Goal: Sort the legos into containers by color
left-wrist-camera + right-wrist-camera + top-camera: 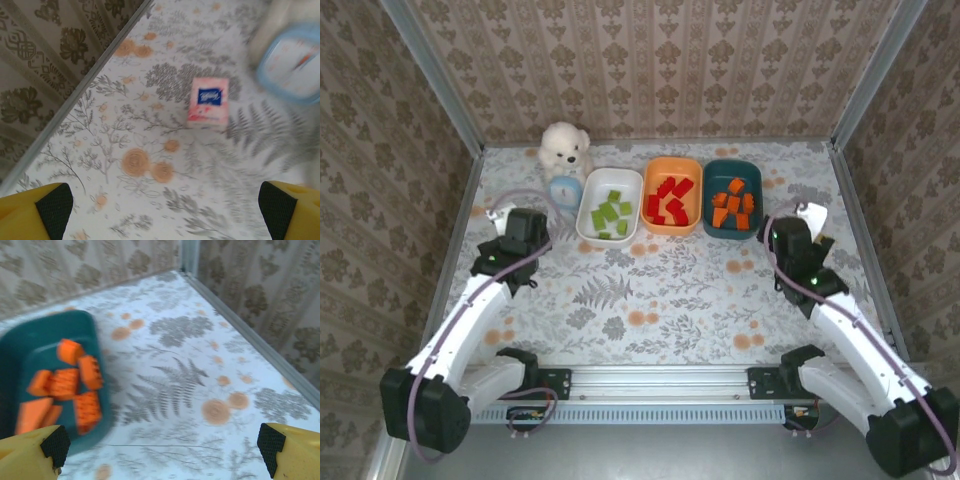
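Both grippers have their fingers spread wide, with nothing between them. Ahead of the left gripper (160, 212) we see a pink tissue pack (208, 102). The blue clock (294, 64) sits ahead-right, blurred and cut by the frame. Ahead-left of the right gripper (162, 452) is the teal dish (75, 322), its left side cropped, holding orange legos (65, 385) (smeared, count unclear). Between the grippers and further out, green legos (611, 214) fill the white dish (586, 225) and red legos (670, 200) the orange dish (672, 163).

A staged robot test cell: wallpapered panels (650, 60) in metal framing (432, 75) around a floral-clothed table (650, 290).
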